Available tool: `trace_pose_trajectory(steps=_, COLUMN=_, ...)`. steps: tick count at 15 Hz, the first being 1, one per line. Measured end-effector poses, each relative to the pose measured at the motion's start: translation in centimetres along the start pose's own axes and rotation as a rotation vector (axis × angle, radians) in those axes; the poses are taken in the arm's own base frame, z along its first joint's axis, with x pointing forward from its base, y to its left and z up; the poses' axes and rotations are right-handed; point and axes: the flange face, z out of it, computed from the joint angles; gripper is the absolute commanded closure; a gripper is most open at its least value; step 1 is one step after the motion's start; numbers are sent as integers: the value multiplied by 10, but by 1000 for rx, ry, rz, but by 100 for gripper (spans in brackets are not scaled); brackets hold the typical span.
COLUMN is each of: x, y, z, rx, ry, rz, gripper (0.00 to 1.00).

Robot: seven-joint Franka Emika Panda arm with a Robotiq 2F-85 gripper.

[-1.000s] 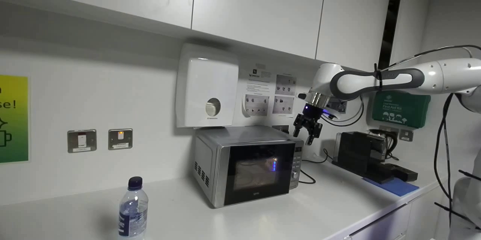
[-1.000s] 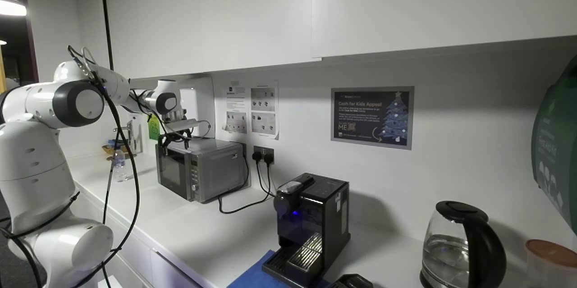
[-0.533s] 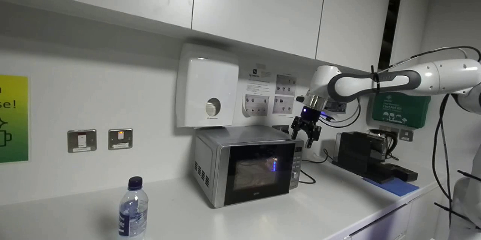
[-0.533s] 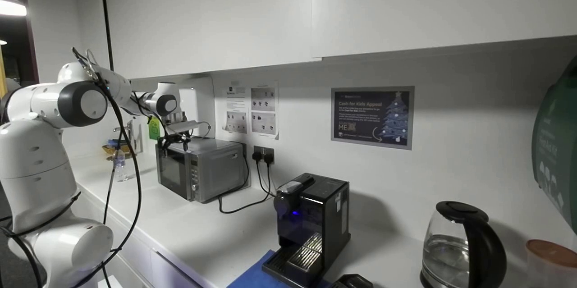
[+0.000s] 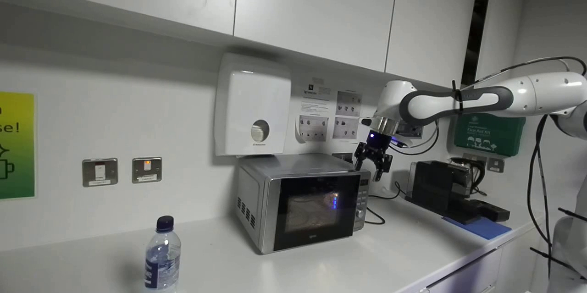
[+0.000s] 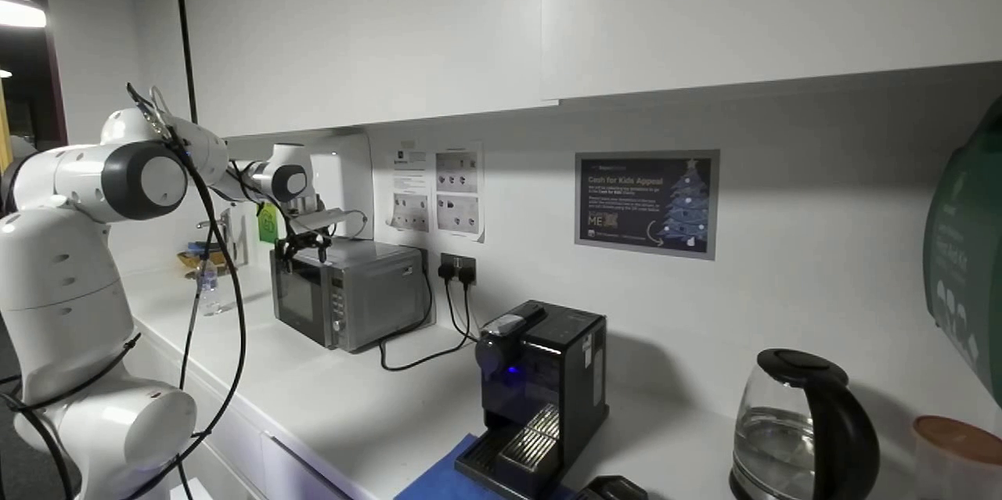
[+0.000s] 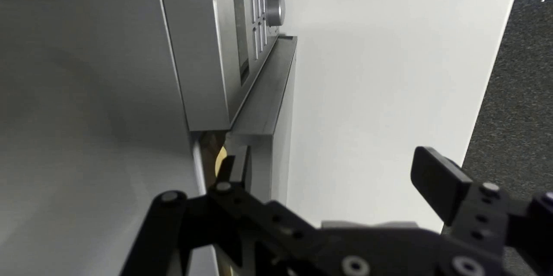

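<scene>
Your gripper [image 7: 332, 161] stands wide and empty, one finger [image 7: 238, 168] by the microwave door [image 7: 267, 94], which is slightly ajar, most of its swing remaining. The microwave [image 6: 383, 296] sits left of the coffee machine [image 6: 564, 375].

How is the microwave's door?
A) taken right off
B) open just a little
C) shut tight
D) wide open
B, because the wrist view shows a narrow gap between the microwave and its door, which stands slightly out from it.
</scene>
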Motion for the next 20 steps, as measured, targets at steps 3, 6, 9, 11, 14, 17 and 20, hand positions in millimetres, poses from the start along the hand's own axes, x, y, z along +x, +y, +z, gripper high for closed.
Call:
trace_pose_trajectory(steps=3, x=0, y=0, z=1, rx=1, ry=-1, rz=-20, gripper=0)
trace_pose_trajectory(steps=6, x=-1, y=1, z=3, rx=4, ry=-2, rz=-44, gripper=0)
trace_pose_trajectory(steps=9, x=-2, y=3, z=6, rx=6, ry=-9, rz=-73, gripper=0)
trace_pose_trajectory(steps=11, x=-1, y=6, z=8, rx=6, ry=-17, rz=-89, gripper=0)
trace_pose_trajectory(steps=14, x=0, y=11, z=9, rx=-3, ry=-28, rz=-114, gripper=0)
trace_pose_trajectory(steps=17, x=2, y=16, z=11, rx=-8, ry=-36, rz=-129, gripper=0)
trace_pose_trajectory(steps=20, x=5, y=20, z=14, rx=-7, ry=-36, rz=-134, gripper=0)
